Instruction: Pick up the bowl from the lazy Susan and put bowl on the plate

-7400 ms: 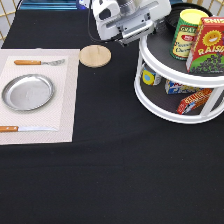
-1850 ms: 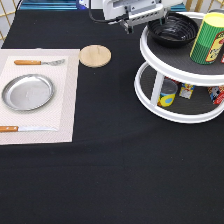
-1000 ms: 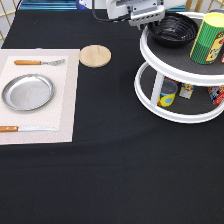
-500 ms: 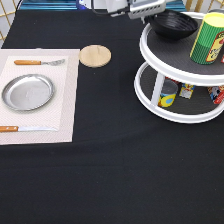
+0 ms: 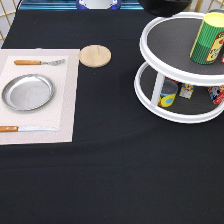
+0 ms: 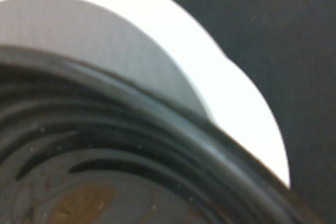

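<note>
Bowl above the far edge of the lazy Susan's top tier, plate still bare

In the exterior view only a dark curved sliver of the bowl (image 5: 165,5) shows at the top edge, above the far side of the lazy Susan (image 5: 144,50). It does not touch the grey shelf. The gripper is outside that view, but the jaws are closed on the bowl. The wrist view looks closely onto the bowl's ribbed black inner wall (image 6: 112,165), with the turntable's white rim (image 6: 225,100) just beyond it. A green and yellow can (image 5: 210,37) stands on the top tier. Well apart, at the exterior view's left, the silver plate (image 5: 27,92) lies on a pale placemat (image 5: 65,100) between a fork (image 5: 39,62) and a knife (image 5: 25,128). A wooden coaster (image 5: 95,55) rests on the black surface (image 5: 110,175).
</note>
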Robot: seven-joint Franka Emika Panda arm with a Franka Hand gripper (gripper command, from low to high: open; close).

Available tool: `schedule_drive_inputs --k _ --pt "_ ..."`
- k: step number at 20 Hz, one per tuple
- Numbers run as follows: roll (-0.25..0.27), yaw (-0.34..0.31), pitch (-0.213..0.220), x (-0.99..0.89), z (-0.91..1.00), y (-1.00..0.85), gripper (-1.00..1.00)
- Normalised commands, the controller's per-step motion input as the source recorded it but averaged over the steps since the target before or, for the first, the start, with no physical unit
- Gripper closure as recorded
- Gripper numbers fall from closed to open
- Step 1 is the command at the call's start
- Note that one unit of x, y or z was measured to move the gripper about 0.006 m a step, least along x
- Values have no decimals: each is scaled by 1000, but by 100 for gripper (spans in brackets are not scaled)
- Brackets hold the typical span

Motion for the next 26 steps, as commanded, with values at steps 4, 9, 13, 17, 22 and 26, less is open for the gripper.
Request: schedule_drive_inputs --k 4,9,13,17,22,26 --pt "0 -147 -5 281 24 -580 100" --pt "0 -182 -1 145 -85 -521 100" --pt "0 -173 0 96 -66 -561 100" --pt "0 -164 0 91 -86 -586 100" --pt "0 -169 -3 42 -142 -587 100" --pt "0 -200 -39 6 -276 -511 100"
